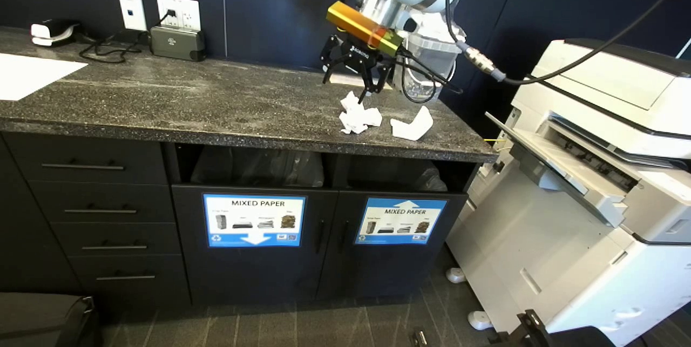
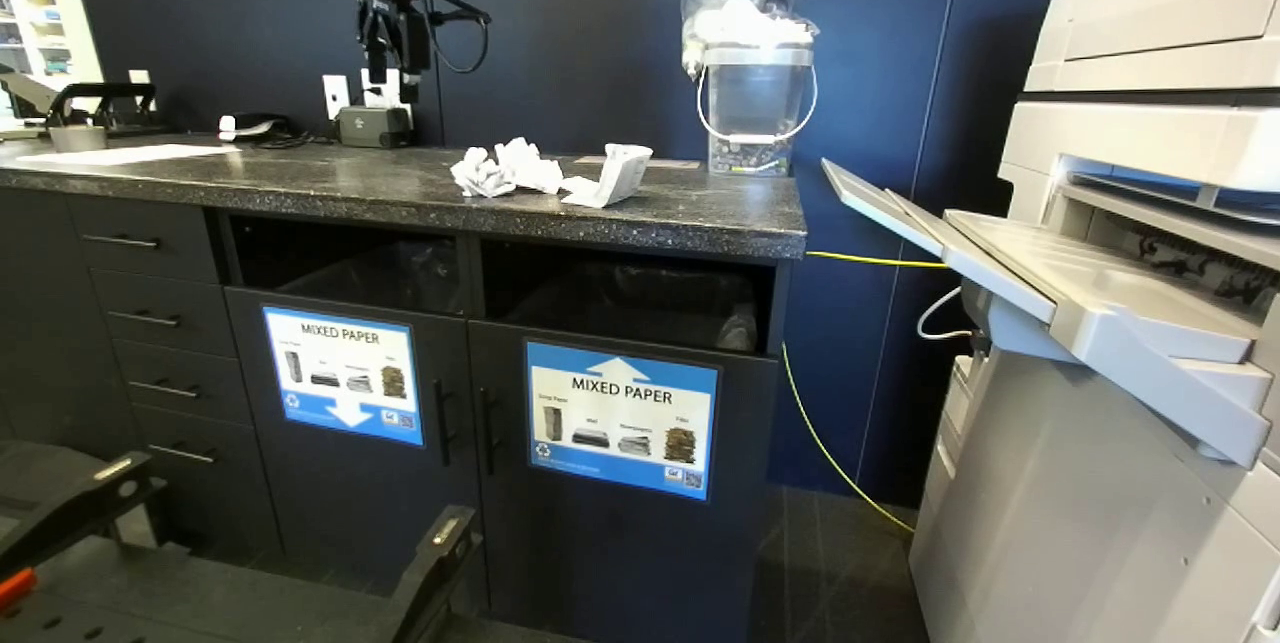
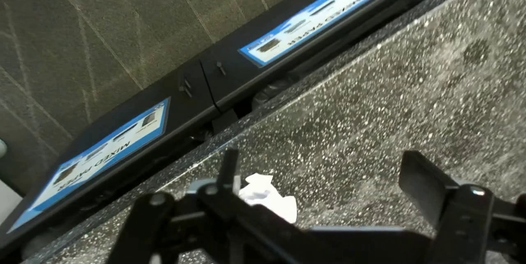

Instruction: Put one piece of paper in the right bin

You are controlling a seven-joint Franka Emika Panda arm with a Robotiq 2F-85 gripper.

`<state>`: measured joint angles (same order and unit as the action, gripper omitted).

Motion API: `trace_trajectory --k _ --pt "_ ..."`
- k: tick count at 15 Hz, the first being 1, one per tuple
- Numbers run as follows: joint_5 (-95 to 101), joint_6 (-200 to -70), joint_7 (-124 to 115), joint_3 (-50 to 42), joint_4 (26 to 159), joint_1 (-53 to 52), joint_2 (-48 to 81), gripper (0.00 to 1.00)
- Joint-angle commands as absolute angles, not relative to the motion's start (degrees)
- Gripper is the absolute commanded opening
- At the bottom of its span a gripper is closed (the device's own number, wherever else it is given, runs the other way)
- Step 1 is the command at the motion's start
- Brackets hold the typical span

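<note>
Three white paper pieces (image 2: 540, 171), two crumpled, on speckled dark stone table (image 2: 350, 174) in an exterior view; wide black-lined right bin (image 2: 630, 295) beneath. In an exterior view, black two-fingered tool (image 1: 344, 90) hangs above table. Wrist view: fingers (image 3: 425, 188) parted, gripping nothing. Likely approach step; next, centre over one piece, lower, pinch.

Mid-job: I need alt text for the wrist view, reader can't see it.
The end effector is open and holds nothing, jaws spread above a dark speckled countertop; crumpled white paper on it is partly hidden by the jaw at picture left. Past the countertop's edge, two MIXED PAPER signs appear upside down on a dark cabinet.
</note>
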<state>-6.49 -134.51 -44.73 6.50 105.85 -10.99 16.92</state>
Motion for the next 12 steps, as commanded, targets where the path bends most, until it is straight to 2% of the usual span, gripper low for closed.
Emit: trace_trajectory --k 1,12 --pt "-0.7 -132.9 -56.1 2.4 97.6 -13.9 23.1 1.00" --pt "3.4 -124.0 -68.3 -0.7 84.9 -16.2 34.1 1.00"
